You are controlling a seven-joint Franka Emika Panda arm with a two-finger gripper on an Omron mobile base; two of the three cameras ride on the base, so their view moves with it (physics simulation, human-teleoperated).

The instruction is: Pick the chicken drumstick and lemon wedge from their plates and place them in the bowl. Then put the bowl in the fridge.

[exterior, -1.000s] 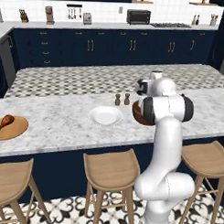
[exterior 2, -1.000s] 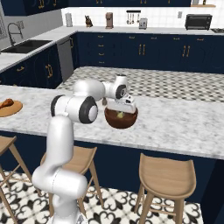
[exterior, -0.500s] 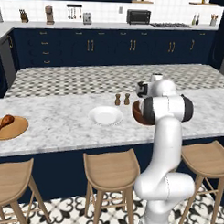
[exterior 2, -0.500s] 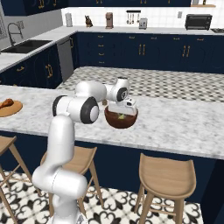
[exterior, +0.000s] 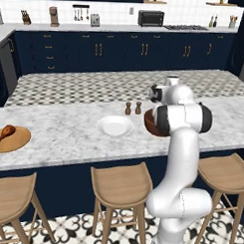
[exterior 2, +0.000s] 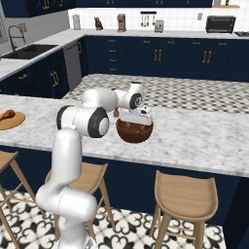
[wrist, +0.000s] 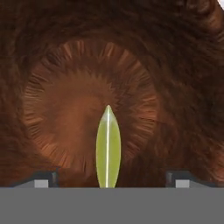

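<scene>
1. The gripper [wrist: 108,178] hangs right over the bowl [exterior 2: 134,131], pointing down into it.
2. In the hand view, the two finger tips [wrist: 43,179] stand far apart, one at each bottom corner.
3. The jaws are wide apart and they hold nothing.
4. The lemon wedge [wrist: 108,146] is inside the bowl. It shows between the two finger tips and touches neither one.
5. The lemon wedge is yellow-green and thin, with a pointy top end.
6. The inside of the bowl is dark red-brown wood with a lighter round patch in the middle.
7. The bowl sits on the white and grey counter [exterior: 69,132], near the edge with the stools [exterior: 121,180].
8. In the left base view, the arm hides most of the bowl [exterior: 150,124].
9. The white plate [exterior: 115,125] lies flat on the counter, to the left of the bowl. Nothing is on it.
10. Two small shakers [exterior: 133,108] stand on the counter just behind the white plate.
11. The wooden plate [exterior: 12,139] lies far off at the left end of the counter, well apart from the bowl.
12. The chicken drumstick [exterior: 5,133] lies on the wooden plate.
13. In the right base view, the wooden plate [exterior 2: 13,121] and the chicken drumstick [exterior 2: 7,115] sit at the left edge.
</scene>
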